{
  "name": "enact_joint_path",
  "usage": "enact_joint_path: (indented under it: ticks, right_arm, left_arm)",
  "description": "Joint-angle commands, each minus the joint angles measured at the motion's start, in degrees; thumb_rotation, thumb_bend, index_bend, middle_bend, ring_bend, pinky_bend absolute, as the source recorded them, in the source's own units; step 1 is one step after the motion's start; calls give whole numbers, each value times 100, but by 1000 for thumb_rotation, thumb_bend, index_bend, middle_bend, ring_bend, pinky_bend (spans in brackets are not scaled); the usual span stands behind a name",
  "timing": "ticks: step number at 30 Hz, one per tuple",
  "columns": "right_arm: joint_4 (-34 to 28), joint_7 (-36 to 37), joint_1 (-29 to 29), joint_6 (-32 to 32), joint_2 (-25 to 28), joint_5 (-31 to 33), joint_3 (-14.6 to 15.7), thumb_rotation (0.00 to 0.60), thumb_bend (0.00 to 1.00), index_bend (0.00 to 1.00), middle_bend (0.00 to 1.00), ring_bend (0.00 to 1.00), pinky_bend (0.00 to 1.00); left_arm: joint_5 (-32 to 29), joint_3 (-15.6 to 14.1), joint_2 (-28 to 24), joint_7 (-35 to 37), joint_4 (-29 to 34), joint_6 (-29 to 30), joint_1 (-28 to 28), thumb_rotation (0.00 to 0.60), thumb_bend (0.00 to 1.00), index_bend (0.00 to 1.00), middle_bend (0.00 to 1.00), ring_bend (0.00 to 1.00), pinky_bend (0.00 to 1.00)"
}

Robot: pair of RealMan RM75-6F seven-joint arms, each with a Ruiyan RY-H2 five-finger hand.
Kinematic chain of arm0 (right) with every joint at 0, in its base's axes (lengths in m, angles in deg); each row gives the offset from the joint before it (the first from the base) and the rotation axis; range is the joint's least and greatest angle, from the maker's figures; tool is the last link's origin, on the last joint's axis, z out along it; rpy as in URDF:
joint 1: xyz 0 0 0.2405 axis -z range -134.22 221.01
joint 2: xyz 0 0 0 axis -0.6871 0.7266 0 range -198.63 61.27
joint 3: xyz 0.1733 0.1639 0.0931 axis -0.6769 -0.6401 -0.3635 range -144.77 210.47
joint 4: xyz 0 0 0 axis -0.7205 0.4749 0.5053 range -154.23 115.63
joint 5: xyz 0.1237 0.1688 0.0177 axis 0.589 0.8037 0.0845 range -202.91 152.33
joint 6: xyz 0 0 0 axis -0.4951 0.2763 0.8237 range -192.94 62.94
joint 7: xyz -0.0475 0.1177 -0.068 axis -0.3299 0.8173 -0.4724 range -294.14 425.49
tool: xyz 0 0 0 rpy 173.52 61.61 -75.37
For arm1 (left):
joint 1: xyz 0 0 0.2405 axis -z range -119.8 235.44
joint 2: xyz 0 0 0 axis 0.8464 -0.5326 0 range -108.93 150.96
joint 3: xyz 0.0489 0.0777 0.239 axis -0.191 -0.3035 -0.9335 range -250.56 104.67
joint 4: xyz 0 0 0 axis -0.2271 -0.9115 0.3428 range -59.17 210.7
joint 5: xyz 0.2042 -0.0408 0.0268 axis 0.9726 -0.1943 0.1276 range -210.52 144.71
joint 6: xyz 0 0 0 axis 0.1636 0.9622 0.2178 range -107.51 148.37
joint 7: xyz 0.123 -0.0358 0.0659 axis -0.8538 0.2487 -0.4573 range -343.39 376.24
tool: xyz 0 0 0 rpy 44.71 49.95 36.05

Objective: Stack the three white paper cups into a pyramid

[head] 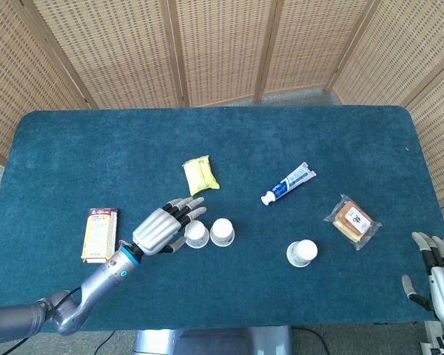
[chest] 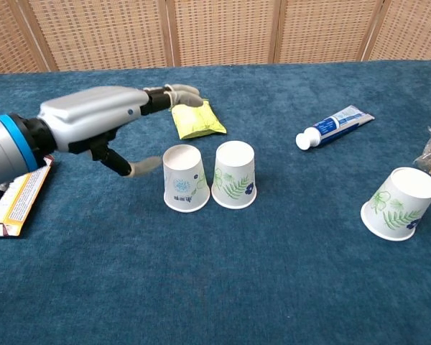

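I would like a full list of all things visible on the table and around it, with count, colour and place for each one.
paper cups: 3, white with leaf prints, all upside down; two side by side at the front centre of the table, the third apart to the right
yellow packet: 1, yellow, behind the two cups
toothpaste tube: 1, white and blue, centre right
snack in clear wrapper: 1, orange-brown, right side
small box: 1, orange and white, lying flat at the left
table: 1, dark blue cover
woven screens: tan, behind the table
left hand: 1, silver, open, beside the left cup, not touching
right hand: 1, silver, open, at the table's right front corner
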Motion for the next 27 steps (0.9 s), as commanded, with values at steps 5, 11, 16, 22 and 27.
enact_joint_path:
  ticks: [5,11,16,22,27]
  right_arm:
    - [-164,1,-190,-243,108,-159,19,600,450,0,0,0,0]
    - [-417,-81,-509,-654,213,-398,51,600,449,0,0,0,0]
    - [-670,-218,-841,-1099,273,-586,84,600,451,0,0,0,0]
    - [-970,-504,-1231,-1656,280,-706,120,600,444,0,0,0,0]
    - [-1165,-747,-1538,-2106,238,-695,136,600,411,0,0,0,0]
  left_arm:
    - [90,-39,-1114,-376,1219,103,-111,600,490,0,0,0,104]
    - [64,-170,-1907,-514,2059,332,-392,600,491,0,0,0,103]
    - [240,-343,-2407,-430,2445,799,-783,600,490,0,0,0,103]
    - [551,-632,-2957,-6,2640,1390,-1318,600,491,0,0,0,104]
    - [742,-829,-3276,285,2567,1797,-1726,600,490,0,0,0,104]
